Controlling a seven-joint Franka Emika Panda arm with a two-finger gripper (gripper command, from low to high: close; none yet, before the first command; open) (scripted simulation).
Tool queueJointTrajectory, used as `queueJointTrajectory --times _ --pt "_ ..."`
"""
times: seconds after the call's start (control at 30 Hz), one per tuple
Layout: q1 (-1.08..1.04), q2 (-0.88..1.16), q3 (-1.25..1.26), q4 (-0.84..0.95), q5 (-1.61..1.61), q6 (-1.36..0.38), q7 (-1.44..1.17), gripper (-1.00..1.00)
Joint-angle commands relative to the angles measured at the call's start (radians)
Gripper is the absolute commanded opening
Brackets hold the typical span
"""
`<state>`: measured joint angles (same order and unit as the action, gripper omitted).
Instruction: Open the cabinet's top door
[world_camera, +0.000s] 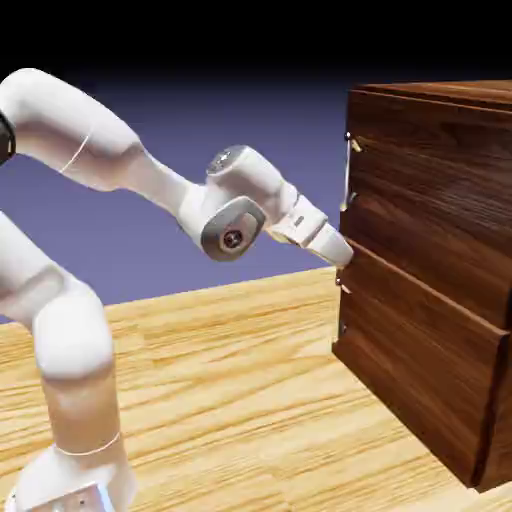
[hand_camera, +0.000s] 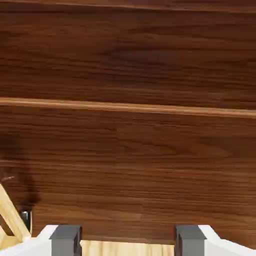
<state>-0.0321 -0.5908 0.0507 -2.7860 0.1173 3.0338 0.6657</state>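
pincer (hand_camera: 128, 241) jaws stand wide, one grey tip at each side of the hand view's bottom middle, nothing gripped between them. a pale wood-grained surface (world_camera: 220, 400) spreads below the arm and the cabinet. the big dark reddish-brown cabinet (world_camera: 410, 370) stands at the exterior view's right. from the exterior view's left the white arm (world_camera: 80, 130) reaches over to it, its hand end tilted down by the seam between the two panels; whether it touches the wood i can't tell. the top door (world_camera: 430, 180) is the upper panel, above the lower panel (world_camera: 415, 325). its slim upright handle (world_camera: 347, 175) sits by its edge on the exterior view's left, above the hand end. a pale, yellowish bar (hand_camera: 13, 212) slants at the hand view's bottom left, partly cut off.
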Motion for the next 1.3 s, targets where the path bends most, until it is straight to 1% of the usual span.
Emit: queueJointTrajectory --times 0.0,1.27 --pt "-0.016 -0.008 0.019 0.009 0.044 -0.001 -0.028 0.00" --pt "-0.638 -0.301 0.733 0.348 1.696 -0.046 -1.089 0.00"
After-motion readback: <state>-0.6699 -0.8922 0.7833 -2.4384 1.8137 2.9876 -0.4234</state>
